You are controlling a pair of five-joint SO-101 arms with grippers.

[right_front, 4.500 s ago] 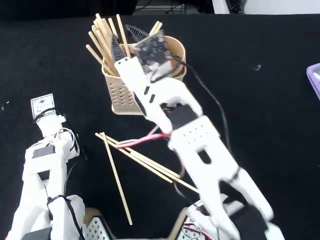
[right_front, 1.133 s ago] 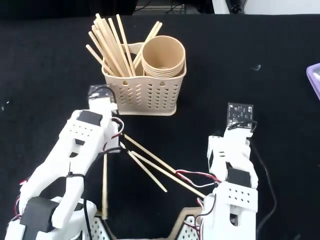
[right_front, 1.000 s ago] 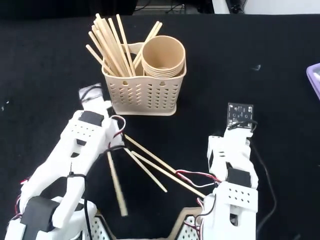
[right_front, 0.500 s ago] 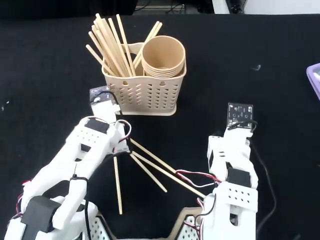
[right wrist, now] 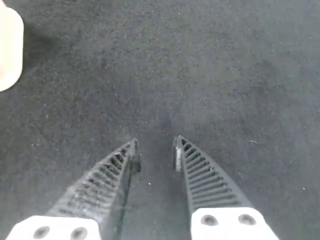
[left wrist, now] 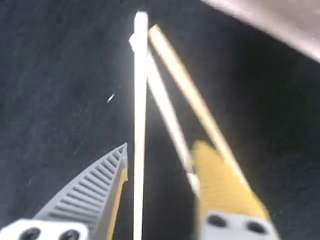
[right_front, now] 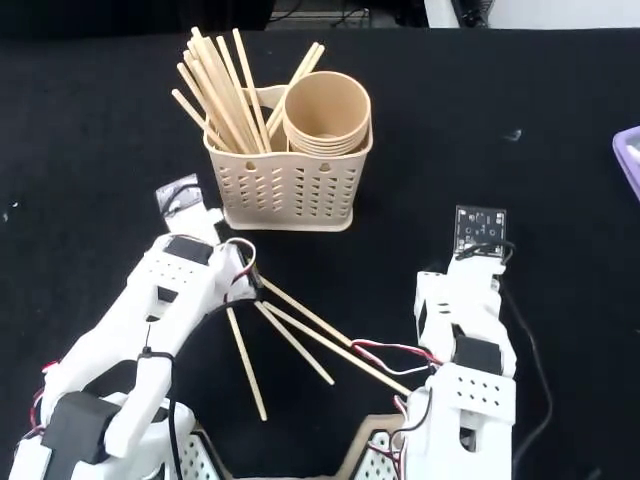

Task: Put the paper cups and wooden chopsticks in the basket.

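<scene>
The cream perforated basket (right_front: 290,190) stands at the back centre. It holds a stack of paper cups (right_front: 327,105) and several wooden chopsticks (right_front: 215,85). Four loose chopsticks lie in front of it: three fanned out (right_front: 320,335) and a single one (right_front: 246,365). My left gripper (right_front: 243,285) (left wrist: 160,147) is low over their far ends and open. The single chopstick (left wrist: 140,110) runs between its fingers, against the grey finger (left wrist: 102,192), with a gap to the yellow-taped one (left wrist: 220,190). My right gripper (right wrist: 155,145) is open and holds nothing above bare cloth; its arm (right_front: 462,310) sits right of the chopsticks.
A purple object (right_front: 630,160) pokes in at the right edge. The black cloth (right_front: 520,130) is bare around the basket. A pale rounded corner (right wrist: 7,50) shows at the edge of the right wrist view. Both arm bases crowd the front edge.
The right arm has drawn back from over the basket. The left arm swung right to the loose chopsticks. The single chopstick's near end has swung back and forth, ending about where it began.
</scene>
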